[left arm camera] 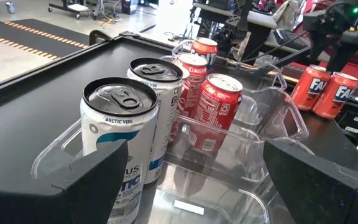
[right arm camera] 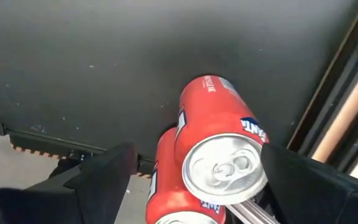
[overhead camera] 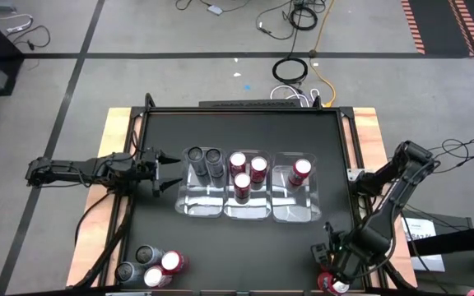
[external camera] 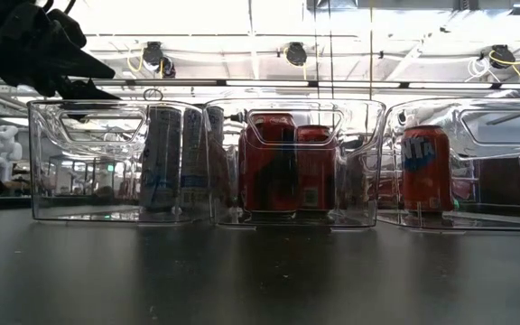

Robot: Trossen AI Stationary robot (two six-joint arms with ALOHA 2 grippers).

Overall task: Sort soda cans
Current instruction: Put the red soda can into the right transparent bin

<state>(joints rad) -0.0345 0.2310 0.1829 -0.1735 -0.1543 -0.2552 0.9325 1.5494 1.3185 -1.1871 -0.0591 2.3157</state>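
Black matting covers your table [overhead camera: 245, 247], with three clear plastic trays [overhead camera: 249, 210] side by side mid-table: two grey-white cans [overhead camera: 205, 160] in the left one, three red cans [overhead camera: 247, 173] in the middle, one red can [overhead camera: 300, 172] in the right. Your left gripper [overhead camera: 171, 169] hovers beside the left tray, fingers wide. Your right gripper [right arm camera: 191, 180] straddles a red Fanta can [right arm camera: 219, 143] at the near right corner, fingers spread, apparently not clamping. Four more cans [overhead camera: 151, 267] stand near-left.
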